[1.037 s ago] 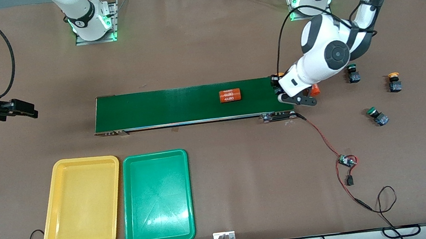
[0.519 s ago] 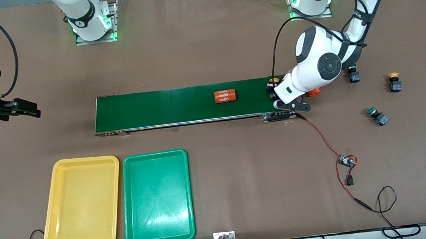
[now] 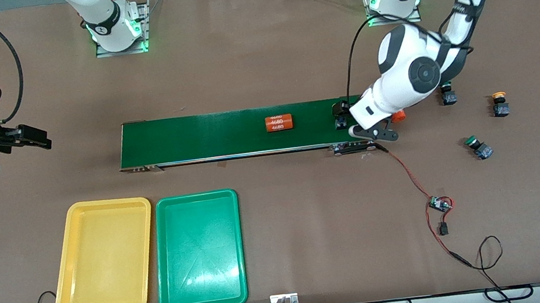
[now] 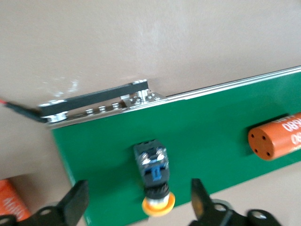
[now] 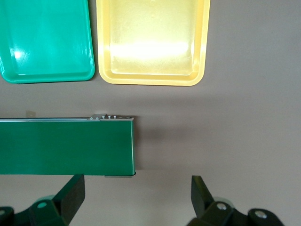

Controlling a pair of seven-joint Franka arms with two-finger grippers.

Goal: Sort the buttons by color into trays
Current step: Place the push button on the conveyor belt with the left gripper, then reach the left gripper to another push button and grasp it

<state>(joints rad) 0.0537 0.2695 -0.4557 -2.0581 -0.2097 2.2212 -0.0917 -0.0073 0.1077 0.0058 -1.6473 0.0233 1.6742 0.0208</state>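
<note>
Left gripper (image 4: 136, 207) hangs over the conveyor belt (image 3: 226, 134) at the left arm's end, jaws wide apart, nothing between them. A yellow-capped button (image 4: 153, 176) lies on its side on the belt directly under that gap, touching neither finger; in the front view it is mostly hidden by the left wrist.

Right gripper (image 5: 134, 207) waits over bare table off the belt's other end, jaws apart and empty.

Three more buttons sit on the table toward the left arm's end. Reading the front view as a clock centred on the left gripper: green button (image 3: 446, 95) at about 3 o'clock, a second yellow button (image 3: 499, 104) further out at 3, and a second green button (image 3: 478, 147) at about 4.

Yellow tray (image 3: 104, 256) and green tray (image 3: 200, 252) lie side by side, nearer the camera than the belt, both empty. An orange cylinder (image 3: 279, 122) rides mid-belt.

Handling, as judgement: the buttons look light, rigid and hard plastic, not fragile. The round cap is smooth and likely to roll or slip under the pads. The squarish black body offers flat faces; best to grip across those, low and centred. Lying sideways, a button may pivot if caught near the cap.
</note>
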